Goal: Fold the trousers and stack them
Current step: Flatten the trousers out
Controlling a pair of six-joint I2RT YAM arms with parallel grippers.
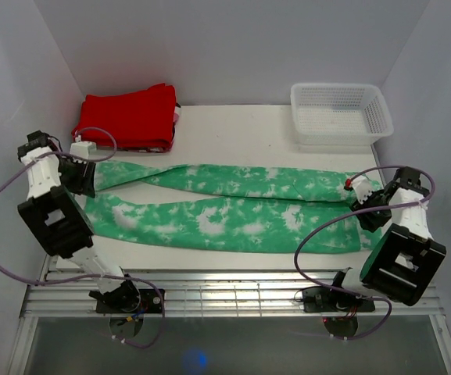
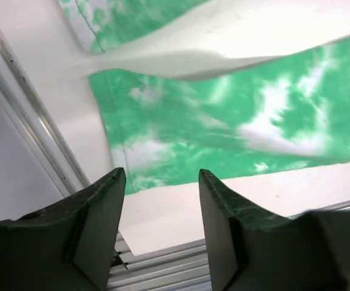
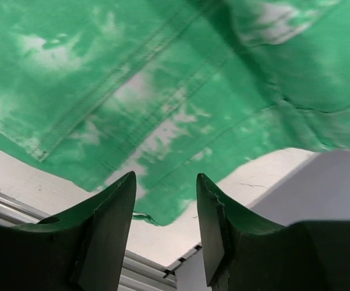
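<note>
Top view: the trousers point(image 1: 225, 207) are seen laid flat along the table point(image 1: 233, 125), legs parted toward the left gripper point(image 1: 80, 176), the other end under the right gripper point(image 1: 366, 205). A red folded garment point(image 1: 127, 117) and a white basket point(image 1: 338, 113) are shown only here, at the far edge. Finger gaps are hard to judge from above.

Left wrist: the fingers point(image 2: 102, 212) are seen spread, nothing between them, above a leg's near edge.

Right wrist: the fingers point(image 3: 111, 218) are likewise spread and empty, above a stitched corner. The cloth is cut off by the frame.
</note>
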